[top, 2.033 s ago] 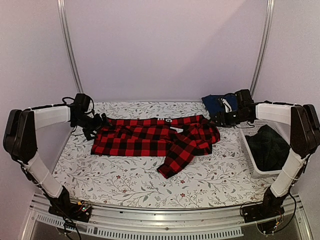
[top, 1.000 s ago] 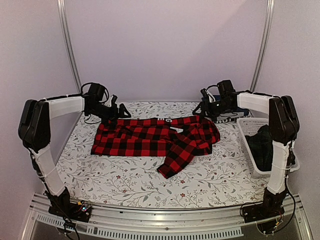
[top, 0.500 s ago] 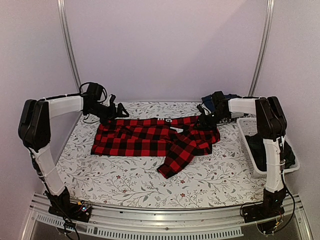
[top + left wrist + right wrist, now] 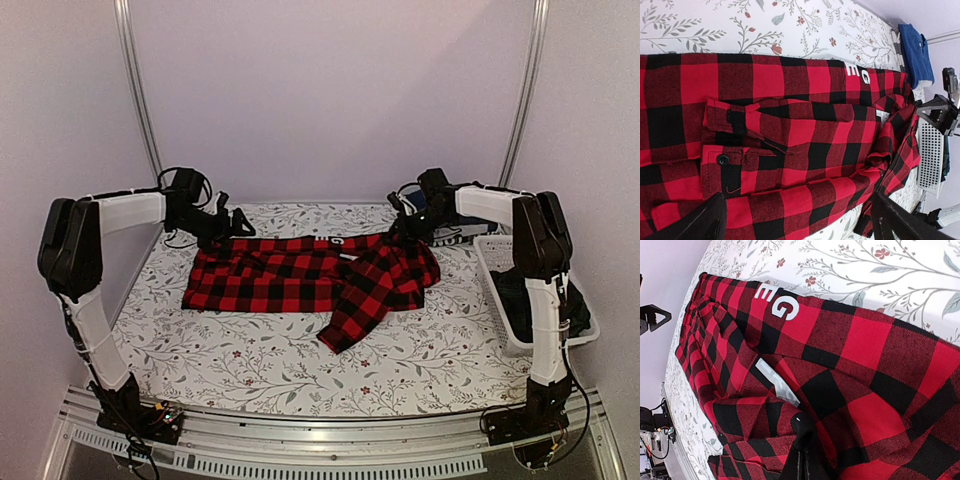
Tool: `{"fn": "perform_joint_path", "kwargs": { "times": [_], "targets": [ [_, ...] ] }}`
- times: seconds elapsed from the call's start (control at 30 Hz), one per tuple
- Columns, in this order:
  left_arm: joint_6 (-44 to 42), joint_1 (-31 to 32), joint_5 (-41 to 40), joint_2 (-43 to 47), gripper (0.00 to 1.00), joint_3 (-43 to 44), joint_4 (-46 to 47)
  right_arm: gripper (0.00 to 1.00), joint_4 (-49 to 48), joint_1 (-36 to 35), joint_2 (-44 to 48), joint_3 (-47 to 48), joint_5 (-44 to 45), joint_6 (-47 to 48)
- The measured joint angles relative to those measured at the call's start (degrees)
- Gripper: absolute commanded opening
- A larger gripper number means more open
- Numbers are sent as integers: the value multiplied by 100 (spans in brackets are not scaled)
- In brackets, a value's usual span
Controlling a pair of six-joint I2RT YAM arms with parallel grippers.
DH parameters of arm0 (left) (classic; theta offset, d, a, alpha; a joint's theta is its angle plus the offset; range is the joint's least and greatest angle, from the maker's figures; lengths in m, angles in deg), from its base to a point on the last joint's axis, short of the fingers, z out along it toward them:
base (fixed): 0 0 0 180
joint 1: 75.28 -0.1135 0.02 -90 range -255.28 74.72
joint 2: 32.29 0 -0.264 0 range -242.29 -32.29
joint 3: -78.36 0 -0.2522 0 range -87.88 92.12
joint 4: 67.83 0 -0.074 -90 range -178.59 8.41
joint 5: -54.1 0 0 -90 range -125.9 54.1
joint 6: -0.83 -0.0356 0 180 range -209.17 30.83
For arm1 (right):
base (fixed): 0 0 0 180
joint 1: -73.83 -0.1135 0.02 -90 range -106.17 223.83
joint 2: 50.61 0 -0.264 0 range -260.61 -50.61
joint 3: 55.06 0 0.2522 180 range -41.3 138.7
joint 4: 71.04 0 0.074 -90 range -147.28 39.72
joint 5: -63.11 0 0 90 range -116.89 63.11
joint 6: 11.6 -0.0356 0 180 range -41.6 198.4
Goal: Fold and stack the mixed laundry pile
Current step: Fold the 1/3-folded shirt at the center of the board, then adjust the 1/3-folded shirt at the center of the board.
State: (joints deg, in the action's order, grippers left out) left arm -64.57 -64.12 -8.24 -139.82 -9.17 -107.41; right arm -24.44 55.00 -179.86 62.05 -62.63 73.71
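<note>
The red-and-black checked flannel shirt (image 4: 290, 275) lies spread across the floral cloth, one sleeve trailing toward the front. My right gripper (image 4: 402, 232) is down on its bunched right end. In the right wrist view the right gripper (image 4: 802, 440) is shut, with a fold of the shirt (image 4: 865, 350) pinched at its tips. My left gripper (image 4: 236, 226) hovers open over the shirt's far left corner; its fingers (image 4: 695, 225) straddle the shirt (image 4: 790, 135) without touching it. A navy folded garment (image 4: 916, 50) lies at the far right corner. A dark plaid garment (image 4: 522, 295) sits in the basket.
The white lattice basket (image 4: 497, 250) stands at the table's right edge, beside the right arm. The back wall runs close behind both grippers. Bare floral table cloth (image 4: 250, 365) shows in front of the shirt.
The right gripper dropped onto the shirt's right end and shut on the cloth, and the trailing sleeve shifted slightly. The left gripper swung in over the far left corner and stayed open.
</note>
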Motion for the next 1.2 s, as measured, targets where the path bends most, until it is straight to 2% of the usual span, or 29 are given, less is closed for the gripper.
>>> {"fn": "perform_joint_path", "kwargs": {
  "times": [0.47, 0.67, 0.73, 0.8, 0.9, 1.0, 1.2],
  "targets": [
    [-2, -168, -153, 0, 100, -153, -26, 0, -308, -4, -186, 319, -55, 238],
    [48, -332, -380, 24, 100, -481, -13, 0, -385, -20, -424, 315, 317, 282],
    [72, -400, -428, 50, 99, -647, 0, 10, -433, -24, -426, 308, 437, 278],
    [94, -426, -448, 76, 100, -774, 13, 32, -518, -24, -426, 308, 507, 269],
    [120, -437, -483, 146, 100, -984, 46, 51, -573, -28, -424, 308, 614, 186],
    [157, -437, -505, 234, 100, -1198, 61, 55, -649, -28, -260, 87, 713, 94],
    [225, -431, -367, 374, 100, -1495, 205, 49, -754, -26, 1187, -1631, 446, -319]
  ]
}}
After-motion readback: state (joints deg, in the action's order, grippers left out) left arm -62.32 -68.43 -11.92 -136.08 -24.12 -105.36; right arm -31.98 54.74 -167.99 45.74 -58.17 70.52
